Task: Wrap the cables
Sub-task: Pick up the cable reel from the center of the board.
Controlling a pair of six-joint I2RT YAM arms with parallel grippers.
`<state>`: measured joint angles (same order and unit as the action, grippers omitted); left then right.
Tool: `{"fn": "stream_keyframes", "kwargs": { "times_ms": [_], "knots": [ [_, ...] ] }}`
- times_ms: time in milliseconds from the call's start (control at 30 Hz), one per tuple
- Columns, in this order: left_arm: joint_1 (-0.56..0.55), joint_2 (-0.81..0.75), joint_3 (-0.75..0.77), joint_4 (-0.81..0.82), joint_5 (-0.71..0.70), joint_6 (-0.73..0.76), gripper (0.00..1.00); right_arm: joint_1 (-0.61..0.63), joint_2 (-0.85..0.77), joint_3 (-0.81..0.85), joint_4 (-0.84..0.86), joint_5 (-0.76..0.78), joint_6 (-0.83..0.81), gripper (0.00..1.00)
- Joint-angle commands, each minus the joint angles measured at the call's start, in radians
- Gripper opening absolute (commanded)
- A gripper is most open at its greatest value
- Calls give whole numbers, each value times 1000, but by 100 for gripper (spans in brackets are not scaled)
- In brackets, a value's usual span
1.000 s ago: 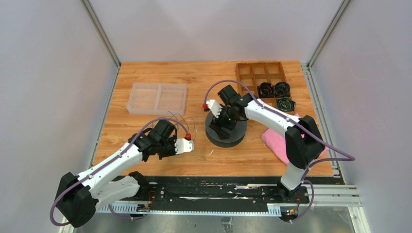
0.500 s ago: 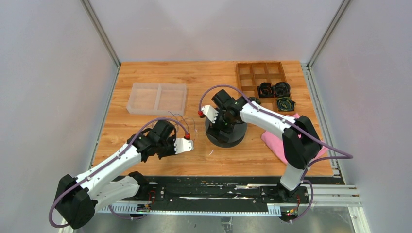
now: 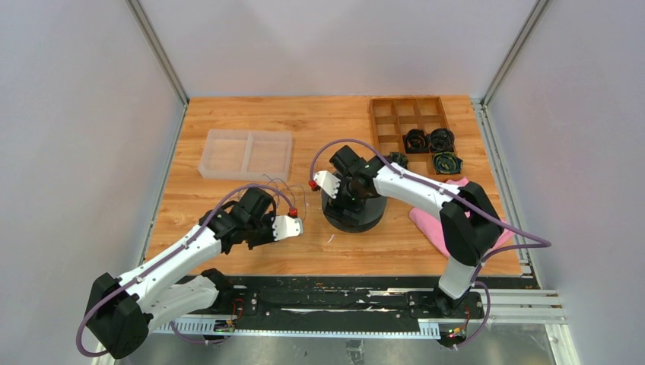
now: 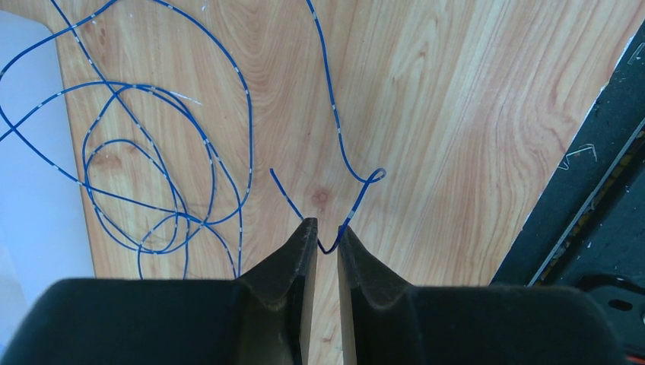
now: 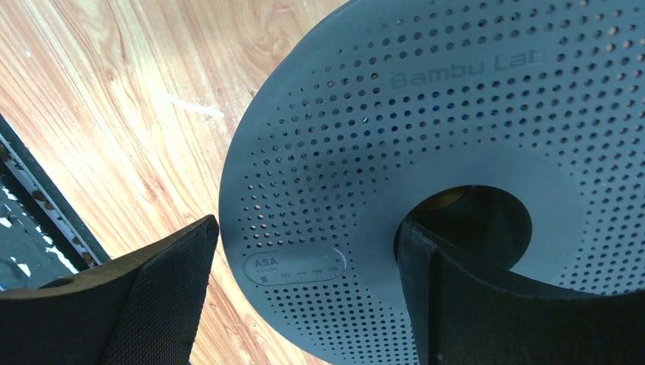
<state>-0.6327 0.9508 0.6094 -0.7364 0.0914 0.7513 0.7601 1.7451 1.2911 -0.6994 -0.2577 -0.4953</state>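
Looking down, we see a big wooden table (image 3: 335,122) with two robot arms fixed at its near edge. The left arm (image 3: 175,262) reaches over the near left part of the table. The right arm (image 3: 426,194) bends across to the middle.

A round black spool (image 5: 426,129) full of little holes sits in the middle of the table. A clear plastic tray (image 3: 246,154) lies at the back left. A wooden box (image 3: 395,114) with many small squares sits at the back right. A pink cloth (image 3: 430,220) lies near the right arm.

The right claw (image 5: 304,232) is spread wide. One finger is by the spool's outer edge and the other is at its middle hole. We cannot tell if they touch it.

The left claw (image 4: 327,236) is pinched almost closed on a thin blue cable (image 4: 333,106). The rest of the cable lies in loose loops on the table, between the claw and the tray.

Small black coiled bundles (image 3: 430,141) sit in some squares of the box.
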Motion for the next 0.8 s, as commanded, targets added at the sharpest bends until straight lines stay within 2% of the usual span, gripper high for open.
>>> {"fn": "stream_keyframes", "kwargs": {
  "times_ms": [0,233,467,600,767],
  "knots": [
    [-9,3,30,-2,-8,-17,21,45,-18,-47,7,44,-31,85],
    [-9,8,33,-3,1,-30,23,57,-19,-66,45,110,-35,84],
    [-9,-14,18,-8,8,-15,29,56,-64,-35,36,94,-26,56],
    [-9,-22,19,-44,-10,8,35,52,-89,-11,23,55,-15,45],
    [-9,-44,35,-121,-38,46,47,35,-109,25,8,2,5,31]
  ]
}}
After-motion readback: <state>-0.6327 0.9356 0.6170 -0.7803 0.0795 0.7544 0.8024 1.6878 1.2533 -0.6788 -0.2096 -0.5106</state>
